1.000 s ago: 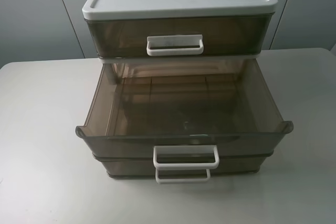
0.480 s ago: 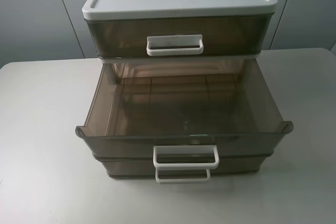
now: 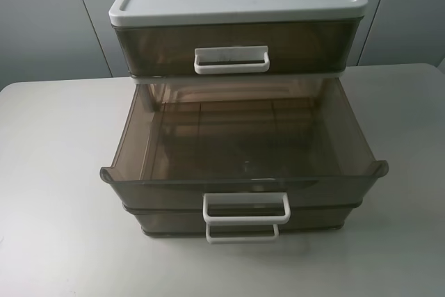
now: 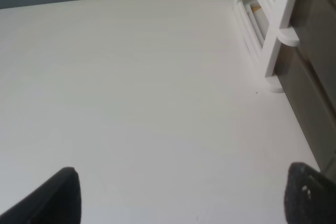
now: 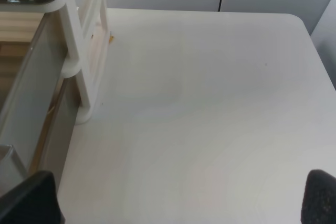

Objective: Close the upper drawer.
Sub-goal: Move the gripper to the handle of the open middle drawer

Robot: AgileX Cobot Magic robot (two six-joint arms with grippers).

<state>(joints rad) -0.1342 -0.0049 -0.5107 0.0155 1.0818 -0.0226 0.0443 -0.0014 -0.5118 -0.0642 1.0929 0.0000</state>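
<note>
The upper drawer (image 3: 243, 151), translucent smoky-brown with a small white loop handle (image 3: 247, 206), is the middle tier of the cabinet (image 3: 236, 5) and stands pulled far out and empty. The lowest drawer (image 3: 243, 222) also sticks out just beneath it, with its own white handle (image 3: 241, 232). Neither gripper shows in the exterior high view. My left gripper (image 4: 181, 198) is open and empty over the table, left of the cabinet's white frame (image 4: 273, 30). My right gripper (image 5: 173, 198) is open and empty over the table, right of the frame (image 5: 79, 51) and a pulled-out drawer's side wall (image 5: 31, 93).
The top drawer (image 3: 233, 43) with a white handle is shut under the white lid. The cabinet stands on a white table (image 3: 55, 172) in front of a grey panelled wall (image 3: 42, 19). The table's far right corner shows in the right wrist view (image 5: 294, 19).
</note>
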